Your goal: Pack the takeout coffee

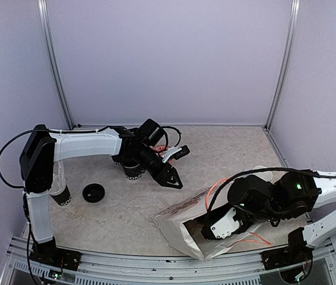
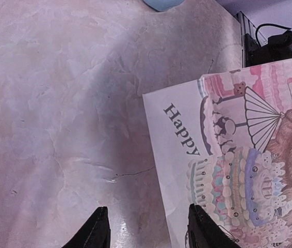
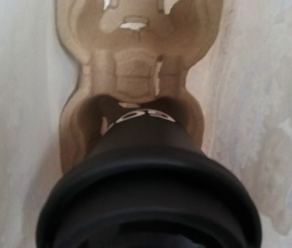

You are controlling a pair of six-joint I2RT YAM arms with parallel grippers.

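Observation:
A gift bag [image 1: 177, 222] printed with bears and a cake lies on its side at the front of the table, mouth facing right. My right gripper [image 1: 206, 230] reaches into that mouth, fingertips hidden. In the right wrist view a lidded black takeout coffee cup [image 3: 146, 170] fills the frame where the jaws are. Its base points at a brown cardboard cup carrier [image 3: 135, 67] inside the bag. Three more black cups [image 1: 133, 171] stand there: two under the left forearm and one by the left arm's upright link [image 1: 61, 196]. My left gripper [image 1: 174, 180] [image 2: 147, 209] hangs open and empty over the bag's [image 2: 228, 155] left edge.
A loose black lid [image 1: 94, 193] lies on the table left of centre. A light-blue mug [image 2: 161, 4] shows at the top edge of the left wrist view. The bag's orange handles [image 1: 215, 187] loop out near the right arm. Walls close in the back and sides.

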